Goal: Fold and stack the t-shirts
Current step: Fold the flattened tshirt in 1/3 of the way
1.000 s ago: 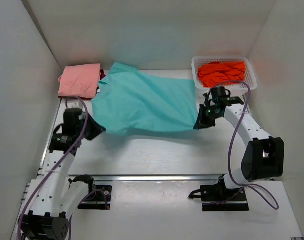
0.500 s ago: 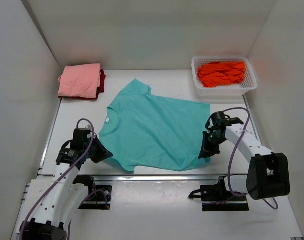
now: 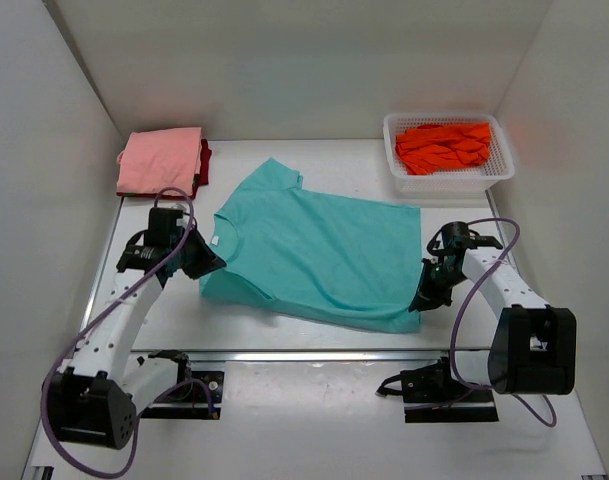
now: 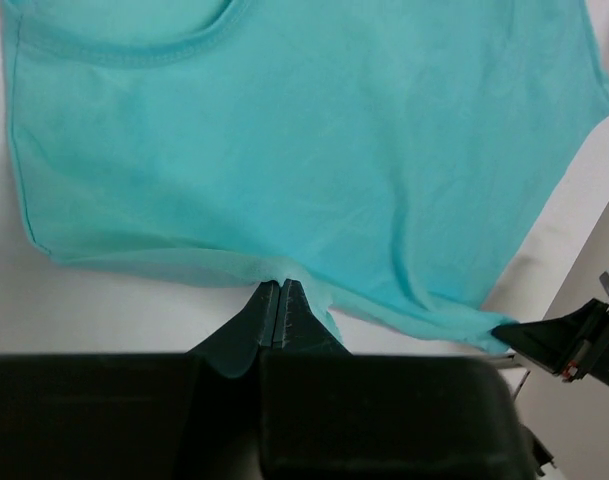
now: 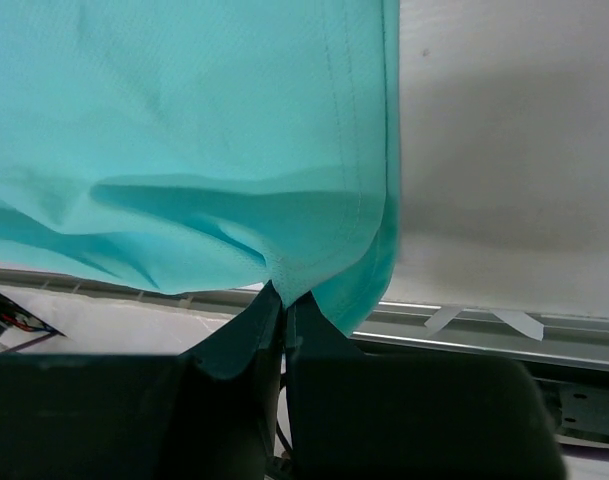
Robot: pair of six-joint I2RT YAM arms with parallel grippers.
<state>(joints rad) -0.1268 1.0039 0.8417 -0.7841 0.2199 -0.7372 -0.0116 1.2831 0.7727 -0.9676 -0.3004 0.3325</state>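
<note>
The teal t-shirt (image 3: 314, 255) lies spread across the middle of the table, collar to the left. My left gripper (image 3: 206, 262) is shut on its near left edge (image 4: 274, 275) and holds it a little above the table. My right gripper (image 3: 422, 298) is shut on its near right hem corner (image 5: 284, 272). The salmon pink t-shirt (image 3: 162, 160) lies folded on the dark red t-shirt (image 3: 204, 158) at the back left. The bright orange t-shirt (image 3: 444, 146) lies crumpled in the basket.
The white mesh basket (image 3: 399, 172) stands at the back right corner. White walls close in the left, back and right. A metal rail (image 3: 314, 354) runs along the table's near edge, just behind both arm bases.
Both grippers carried the teal t-shirt from the back toward the near edge, laying it out. Then the left gripper drew back with its edge; the right moved slightly right.
</note>
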